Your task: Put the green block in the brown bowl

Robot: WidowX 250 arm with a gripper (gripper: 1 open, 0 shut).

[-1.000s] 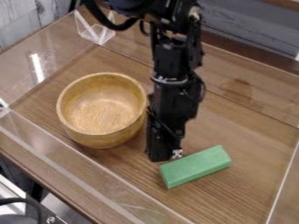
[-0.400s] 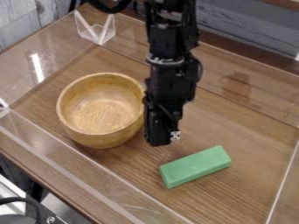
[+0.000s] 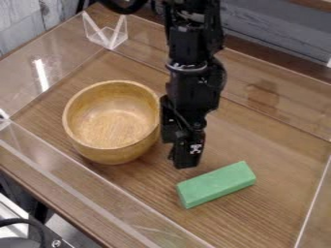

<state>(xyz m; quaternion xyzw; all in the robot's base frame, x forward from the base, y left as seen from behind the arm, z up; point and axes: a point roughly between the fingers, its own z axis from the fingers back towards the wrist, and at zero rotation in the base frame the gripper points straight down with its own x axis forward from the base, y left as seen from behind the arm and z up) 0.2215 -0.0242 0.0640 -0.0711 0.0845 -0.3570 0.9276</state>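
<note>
End effector [image 3: 187, 155] above, green block [image 3: 216, 184] lying diagonally

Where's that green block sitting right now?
The green block lies flat on the table in the lower right of the camera view, just below the gripper and right of the brown bowl.

Support surface: wooden table [image 3: 278, 121], brown, visible grain, bare, with reflections in the upright clear walls along the left and rear edges. Raised transparent walls border the near and left sides.

Items resting directly on it:
- brown bowl [image 3: 114, 120], left of centre, upright, round, thick-walled, interior showing only wood grain.
- green block [image 3: 216, 184], lying flat near the front edge, long axis running diagonally, right end farther back. Near the bowl's right side, not touching it.
- small clear angled stand [image 3: 107, 32] at the rear left, well apart from both.
</note>
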